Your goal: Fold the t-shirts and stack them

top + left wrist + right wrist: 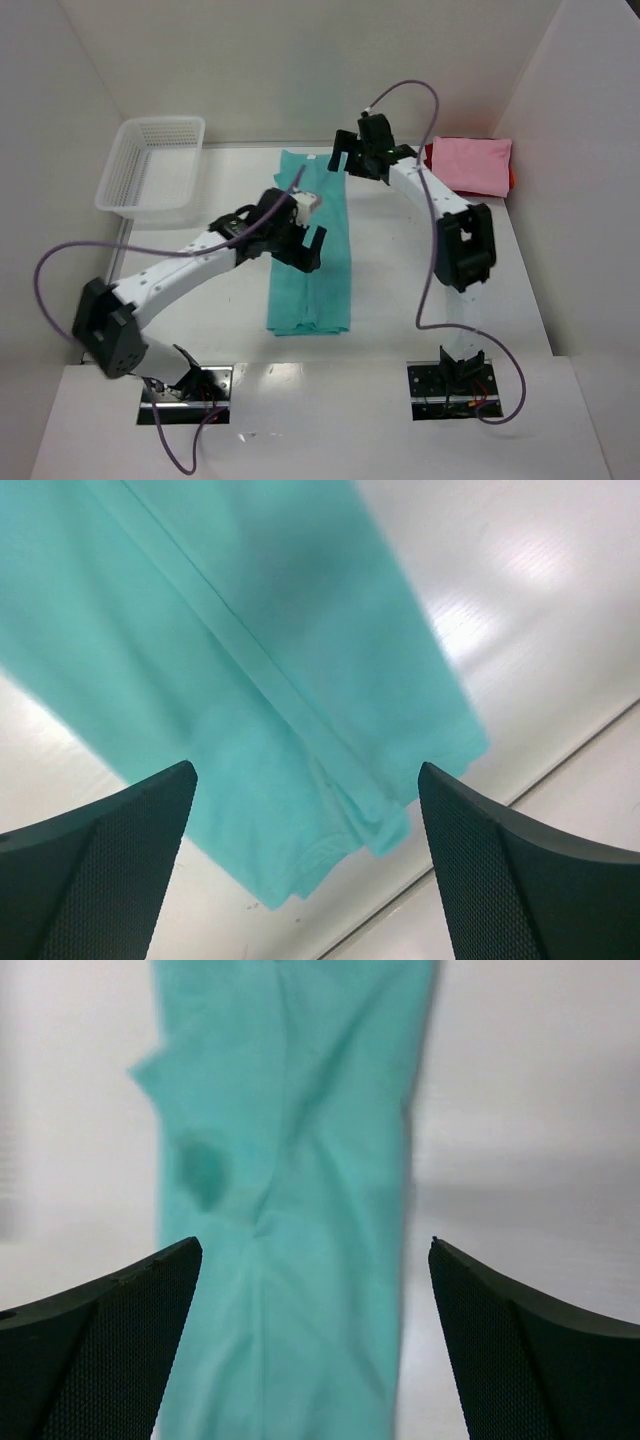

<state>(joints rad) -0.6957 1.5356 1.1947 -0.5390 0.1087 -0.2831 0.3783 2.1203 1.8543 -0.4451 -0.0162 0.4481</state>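
Note:
The teal-green t-shirt (318, 262) lies as a long narrow strip down the middle of the table, folded lengthwise. My left gripper (303, 238) hovers open over its middle; the left wrist view shows the shirt's near end (300, 730) between the spread fingers. My right gripper (345, 155) is open above the shirt's far end, and the cloth (290, 1210) fills the gap between its fingers. A folded pink shirt (472, 165) lies at the far right on a red one (512, 178), of which only an edge shows.
A white mesh basket (152, 168) stands at the far left corner. White walls close in the table at the back and both sides. The right arm's elbow (463, 245) stands near the pink shirt.

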